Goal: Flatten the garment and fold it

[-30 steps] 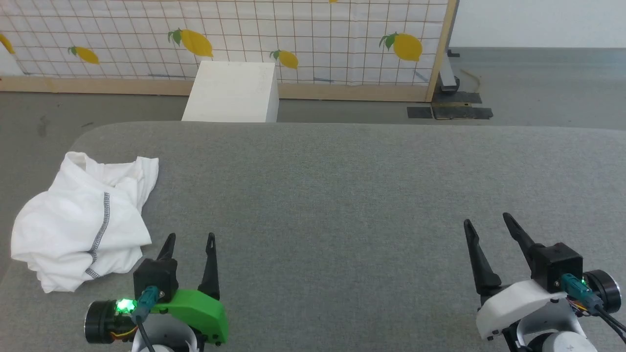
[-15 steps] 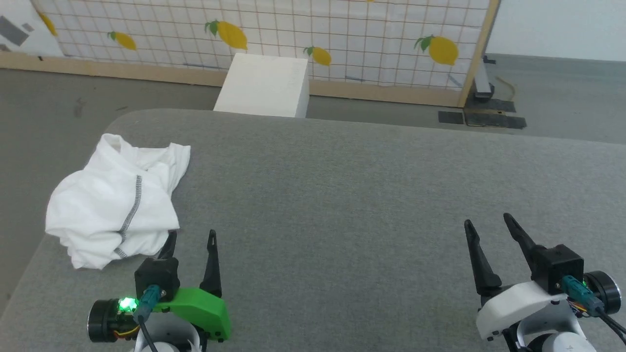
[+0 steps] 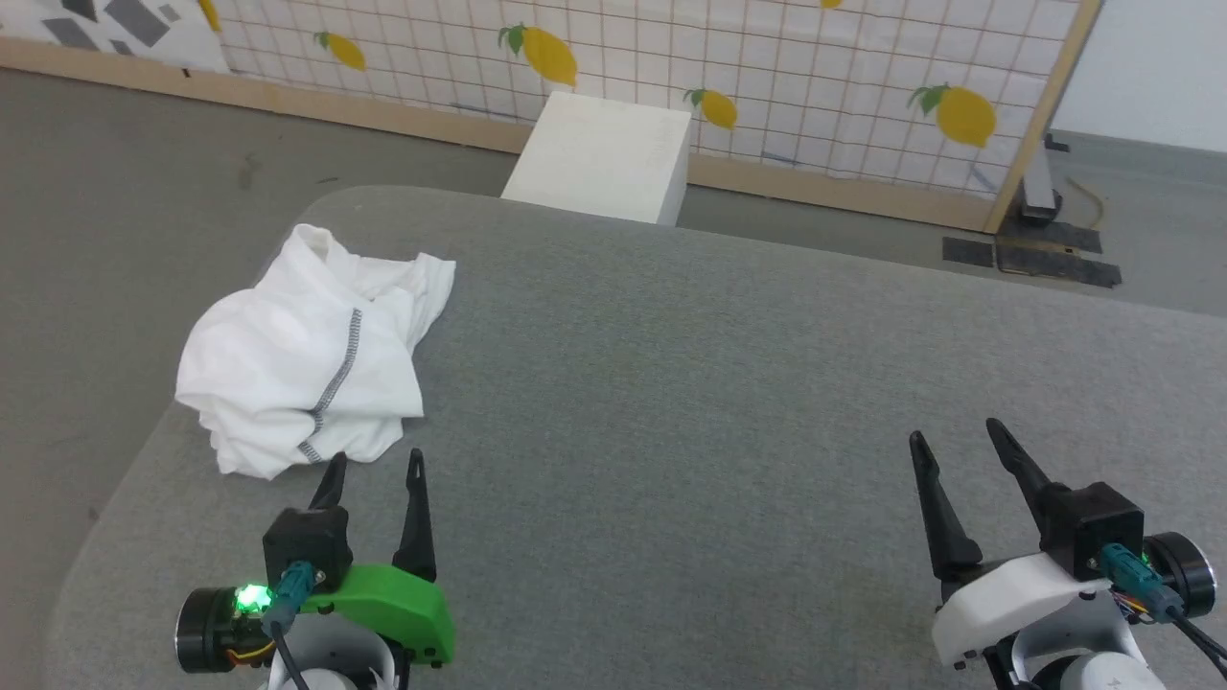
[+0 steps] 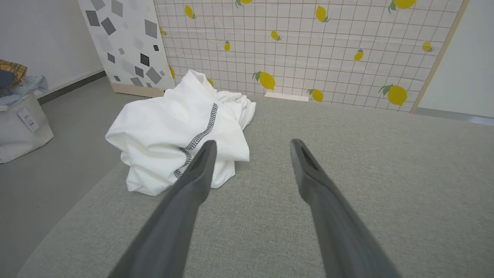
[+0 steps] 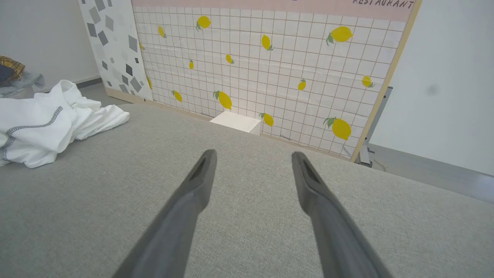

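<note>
Unflattened garment point(image 3: 307, 369) at left, nothing grasped.
It lies crumpled at the desk's point(image 3: 671, 383) left edge, just ahead of the left end effector point(image 3: 375, 458), which is spread wide and empty, probably for a first grasp; the right end effector point(image 3: 957, 430) (equally wide, empty) hovers well apart.

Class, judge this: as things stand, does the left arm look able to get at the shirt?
Probably yes. The left arm's jaws stand open just short of the shirt, with only bare grey surface between and nothing in the way.
</note>
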Robot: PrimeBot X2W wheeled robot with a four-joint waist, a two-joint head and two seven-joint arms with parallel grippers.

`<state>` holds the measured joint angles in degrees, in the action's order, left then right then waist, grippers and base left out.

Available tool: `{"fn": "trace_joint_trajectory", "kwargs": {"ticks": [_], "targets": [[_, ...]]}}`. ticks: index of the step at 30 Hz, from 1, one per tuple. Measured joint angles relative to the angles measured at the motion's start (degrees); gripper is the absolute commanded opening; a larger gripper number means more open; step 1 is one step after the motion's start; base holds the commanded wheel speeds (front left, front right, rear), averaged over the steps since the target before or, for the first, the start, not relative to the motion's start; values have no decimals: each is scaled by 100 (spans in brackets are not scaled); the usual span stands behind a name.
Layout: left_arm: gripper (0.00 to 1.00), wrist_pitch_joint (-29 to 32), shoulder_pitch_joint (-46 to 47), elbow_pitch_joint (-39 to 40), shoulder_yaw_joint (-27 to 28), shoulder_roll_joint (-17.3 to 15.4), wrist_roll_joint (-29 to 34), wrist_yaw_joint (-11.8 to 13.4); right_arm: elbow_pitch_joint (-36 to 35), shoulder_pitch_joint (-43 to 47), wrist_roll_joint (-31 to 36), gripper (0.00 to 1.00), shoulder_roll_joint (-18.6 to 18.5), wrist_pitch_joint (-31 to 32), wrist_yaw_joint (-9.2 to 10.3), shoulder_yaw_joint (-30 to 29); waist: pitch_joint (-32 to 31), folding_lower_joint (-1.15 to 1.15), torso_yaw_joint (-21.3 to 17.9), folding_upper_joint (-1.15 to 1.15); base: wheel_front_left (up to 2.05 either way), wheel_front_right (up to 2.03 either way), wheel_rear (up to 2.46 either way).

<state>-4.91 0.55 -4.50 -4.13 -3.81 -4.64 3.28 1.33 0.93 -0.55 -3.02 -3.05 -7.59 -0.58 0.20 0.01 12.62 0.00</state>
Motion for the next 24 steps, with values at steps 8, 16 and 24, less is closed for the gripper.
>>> {"fn": "trace_joint_trajectory", "kwargs": {"ticks": [8,16,24], "targets": [[100,-81,12,-48,-14,-37,-77,123,46,0,-2,100,1,-51,0,24,-19,0,290,0,0,0,0],[100,-182,10,-56,10,-135,-171,237,91,0,-3,100,1,-104,0,67,-44,0,516,0,0,0,0],[100,-279,7,-62,11,-198,-240,293,119,0,0,100,1,-135,0,91,-56,0,708,0,0,0,0]]}}
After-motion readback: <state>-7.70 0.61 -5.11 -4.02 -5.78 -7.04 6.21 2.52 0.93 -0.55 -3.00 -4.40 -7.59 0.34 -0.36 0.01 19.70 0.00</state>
